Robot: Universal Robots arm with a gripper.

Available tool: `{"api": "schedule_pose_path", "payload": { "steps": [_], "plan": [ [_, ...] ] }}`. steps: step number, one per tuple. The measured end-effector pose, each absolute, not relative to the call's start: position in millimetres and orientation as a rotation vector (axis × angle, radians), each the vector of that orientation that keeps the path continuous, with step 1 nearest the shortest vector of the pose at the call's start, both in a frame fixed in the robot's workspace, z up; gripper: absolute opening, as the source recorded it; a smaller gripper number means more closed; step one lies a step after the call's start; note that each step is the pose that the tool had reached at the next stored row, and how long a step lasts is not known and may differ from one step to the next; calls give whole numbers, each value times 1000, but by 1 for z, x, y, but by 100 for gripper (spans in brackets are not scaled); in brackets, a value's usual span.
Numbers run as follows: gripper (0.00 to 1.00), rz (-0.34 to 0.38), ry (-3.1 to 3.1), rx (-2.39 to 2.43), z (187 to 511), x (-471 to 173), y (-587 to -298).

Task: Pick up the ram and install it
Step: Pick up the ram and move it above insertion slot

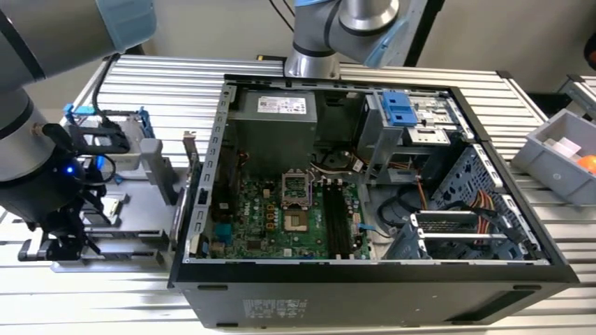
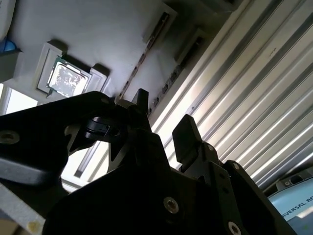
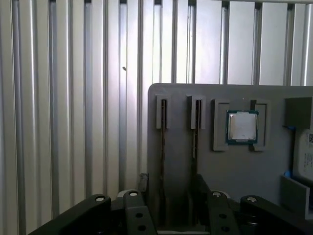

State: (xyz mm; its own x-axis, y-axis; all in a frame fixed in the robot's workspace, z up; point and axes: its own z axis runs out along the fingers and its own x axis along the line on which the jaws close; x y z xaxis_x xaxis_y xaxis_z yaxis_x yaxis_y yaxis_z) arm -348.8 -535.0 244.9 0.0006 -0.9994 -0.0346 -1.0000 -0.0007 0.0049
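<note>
Tool (image 3: 171, 178), released and empty, hovers just over the ram (image 3: 163, 147) standing edgewise in its grey tray (image 3: 234, 171).

The black hand (image 2: 164, 115) is in the foreground, its two fingers (image 2: 188, 134) apart, with bright metal showing between them and nothing in their grip. Beyond the fingertips lies a gray tray (image 2: 98, 34). In the tray a square silver processor chip (image 2: 66, 81) sits in a raised frame. Nearer the tray's edge the ram (image 2: 141, 59) stands on its thin edge, with a second stick (image 2: 171, 78) just beside it. The ribbed metal tabletop (image 2: 254, 88) runs alongside the tray.
</note>
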Motion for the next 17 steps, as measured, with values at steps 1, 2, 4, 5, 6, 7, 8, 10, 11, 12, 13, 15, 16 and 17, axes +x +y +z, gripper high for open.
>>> {"api": "schedule_pose_path", "payload": {
  "steps": [1, 2, 4, 5, 6, 7, 8, 10, 11, 12, 13, 15, 16, 17],
  "plan": [
    [100, 44, 2206, -2207, 244, -349, -536],
    [100, 44, 2206, -2207, 243, -349, -536],
    [100, 44, 2206, -2207, 241, -349, -537],
    [100, 43, 2205, -2207, 240, -349, -538],
    [100, 43, 2205, -2208, 239, -349, -538],
    [100, 44, 2205, -2208, 238, -349, -539],
    [100, 43, 2204, -2208, 237, -349, -540],
    [100, 44, 2204, -2209, 235, -349, -541],
    [100, 44, 2204, -2209, 234, -349, -542],
    [100, 43, 2203, -2209, 233, -349, -543],
    [100, 44, 2203, -2209, 232, -349, -543],
    [100, 44, 2204, -2209, 231, -349, -543],
    [100, 43, 2204, -2209, 229, -349, -544],
    [100, 44, 2204, -2209, 228, -349, -544]
  ]
}}
